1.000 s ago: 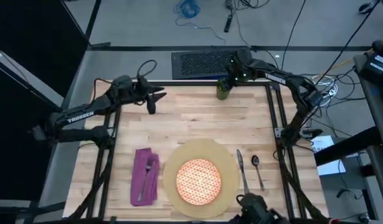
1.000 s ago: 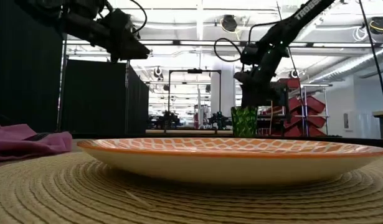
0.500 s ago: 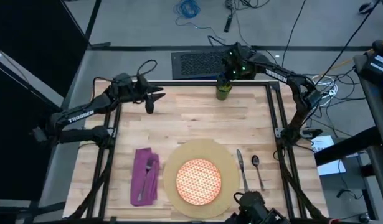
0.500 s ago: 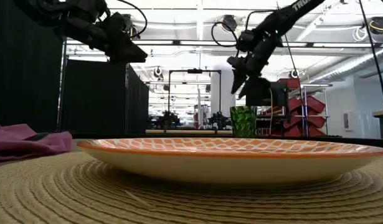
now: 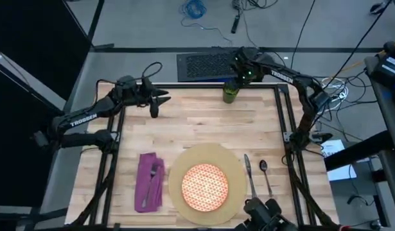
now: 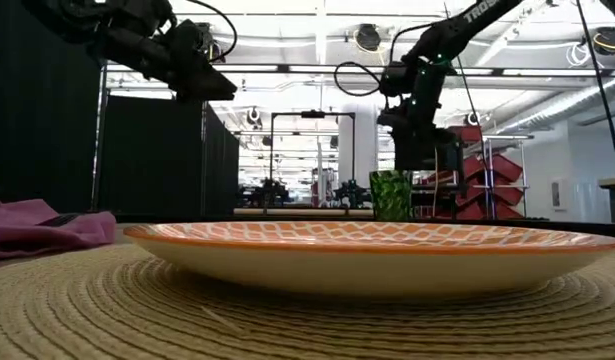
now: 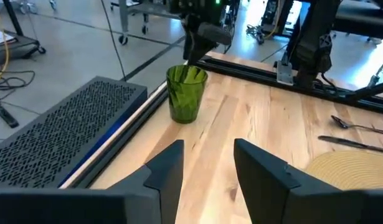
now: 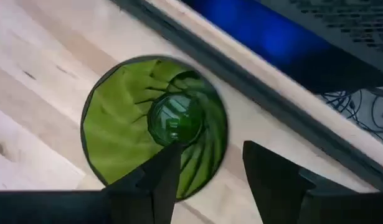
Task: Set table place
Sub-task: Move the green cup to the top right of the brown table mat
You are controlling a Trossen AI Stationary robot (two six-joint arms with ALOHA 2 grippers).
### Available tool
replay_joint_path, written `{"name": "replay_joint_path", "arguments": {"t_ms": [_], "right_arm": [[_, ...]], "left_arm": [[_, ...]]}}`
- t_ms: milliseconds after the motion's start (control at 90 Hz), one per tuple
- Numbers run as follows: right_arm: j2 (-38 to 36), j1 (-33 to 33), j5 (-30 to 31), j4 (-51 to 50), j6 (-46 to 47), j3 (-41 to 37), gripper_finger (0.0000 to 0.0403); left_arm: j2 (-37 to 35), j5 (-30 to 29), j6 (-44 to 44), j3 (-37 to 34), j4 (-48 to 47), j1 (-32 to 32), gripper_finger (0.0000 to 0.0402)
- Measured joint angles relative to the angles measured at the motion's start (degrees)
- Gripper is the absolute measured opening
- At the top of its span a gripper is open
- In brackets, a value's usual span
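Compared with half a second ago, the right gripper [image 5: 239, 72] is sitting closer over the green cup [image 5: 230, 94], and in the low view its wrist is now pointing more straight down; the left arm is not changing.

From above, the cup is standing at the far edge of the table [image 5: 203, 125], well apart from the tan mat [image 5: 232, 163] and the patterned plate [image 5: 205, 187] near the front edge. The purple napkin [image 5: 146, 176] with a fork [image 5: 150, 181] on it is lying to the left of the mat, the knife [image 5: 249, 174] and a spoon [image 5: 265, 174] to the right — so only the cup is looking out of place. The left gripper [image 5: 157, 102] is waiting above the far left part of the table.

At table height, the right gripper [image 6: 415, 140] is hanging just above the cup [image 6: 391, 195], not yet touching it as far as I can judge.

The left wrist view is showing its own fingers [image 7: 164, 174] standing apart, holding nothing, with the cup [image 7: 185, 93] upright beside the black frame.

In the right wrist view, the fingers [image 8: 159, 180] are spread wide and are lining up with the cup [image 8: 155, 124], looking straight into it — probably one finger is meant to go inside the rim and one outside, for lifting the cup towards the mat.
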Motion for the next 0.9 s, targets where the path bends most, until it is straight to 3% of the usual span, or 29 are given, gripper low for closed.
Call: {"name": "replay_joint_path", "arguments": {"t_ms": [233,433,678,900], "right_arm": [[5.12,0.94,-0.15,-1.23,-0.69,-0.26,0.0145],[6.44,2.36,-0.18,-4.43,-6.25,-0.26,0.0016],[1.82,3.54,-1.92,-9.21,-7.43,-0.28,0.0002],[-7.58,7.18,-9.06,-19.08,-5.68,-0.26,0.0001]], "left_arm": [[0.00,0.59,0.00,0.00,-0.18,0.00,0.0127],[0.00,1.36,0.00,0.00,-0.27,0.00,0.0127],[0.00,1.37,0.06,0.00,-0.40,0.00,0.0127],[0.00,1.38,0.89,0.02,-1.58,0.00,0.0127]]}}
